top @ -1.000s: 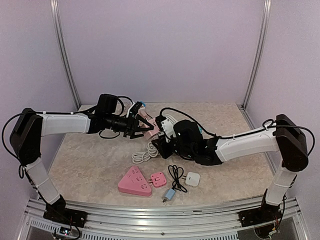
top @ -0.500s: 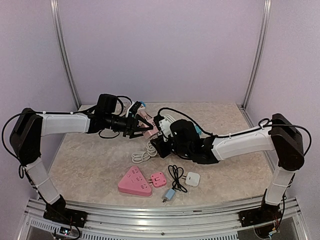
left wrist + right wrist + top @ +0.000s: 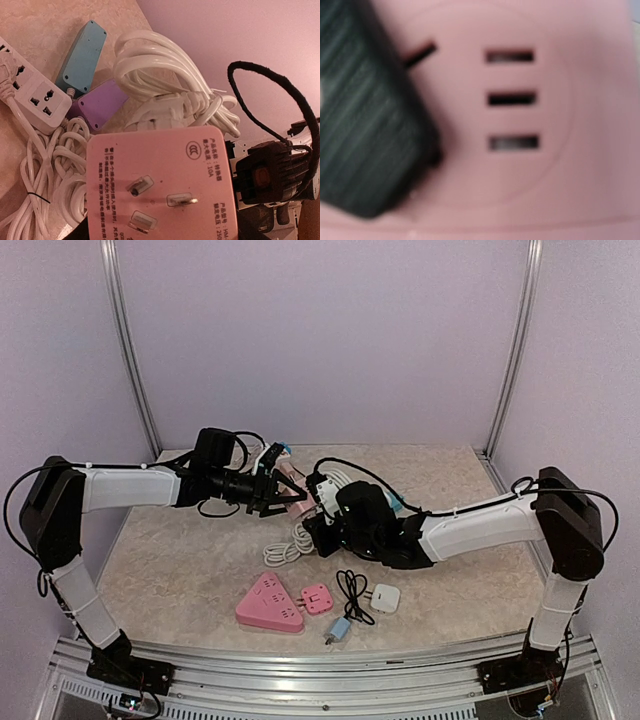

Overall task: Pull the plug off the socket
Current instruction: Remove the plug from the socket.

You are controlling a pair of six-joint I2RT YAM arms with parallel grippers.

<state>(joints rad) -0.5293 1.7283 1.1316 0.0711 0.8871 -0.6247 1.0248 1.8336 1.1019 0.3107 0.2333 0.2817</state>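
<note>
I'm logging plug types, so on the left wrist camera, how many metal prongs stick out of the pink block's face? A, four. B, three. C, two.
B: the pink block shows three metal prongs set in a triangle between its two blocks of printed text.

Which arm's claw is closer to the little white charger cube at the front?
Right. The right gripper is behind and left of the white charger, at the pink socket. The left gripper holds that socket from farther left.
</note>
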